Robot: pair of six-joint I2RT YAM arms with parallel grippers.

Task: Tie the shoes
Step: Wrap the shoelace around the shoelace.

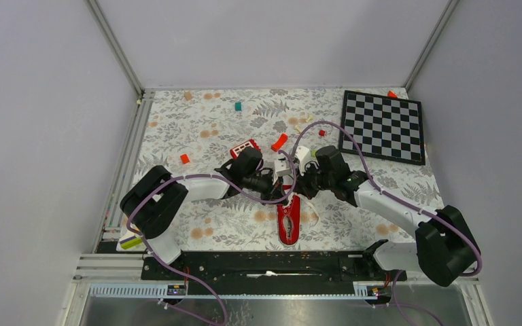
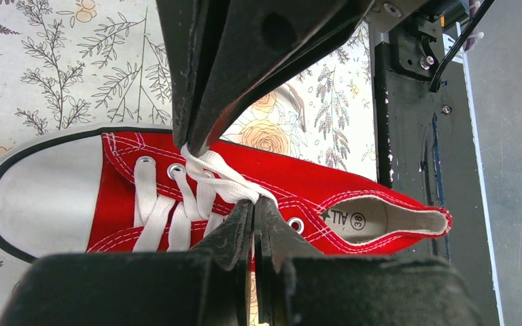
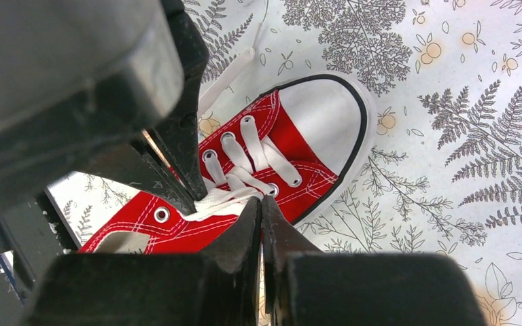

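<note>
While both arms crowd in over it, the red canvas sneaker (image 1: 289,227) lies flat on the fern-print table cover (image 1: 197,129). Its heel opening (image 2: 380,221) faces the black base rail (image 1: 245,261) and its white toe cap (image 2: 41,190) points away from the rail.

Jaws of the left gripper (image 2: 255,214) are together, pinched on a strand of the white lace (image 2: 221,178) just above the sneaker's upper eyelets. Jaws of the right gripper (image 3: 262,207) are also together, nipping the same bunch of lace from the opposite side. The two tips sit just beside each other over the sneaker's tongue, with a short run of lace stretched between them.

Lower eyelets are laced in crossed rows. Can't tell if any knot has formed, since the tips cover that spot. A loose lace end (image 3: 234,68) lies on the cover beside the sneaker.

Around the sneaker:
- red block with white squares (image 1: 245,147) and curved red-orange piece (image 1: 280,142), just past its toe
- small red cube (image 1: 185,158), further off to its left
- chessboard (image 1: 383,125), well beyond it, far right
</note>
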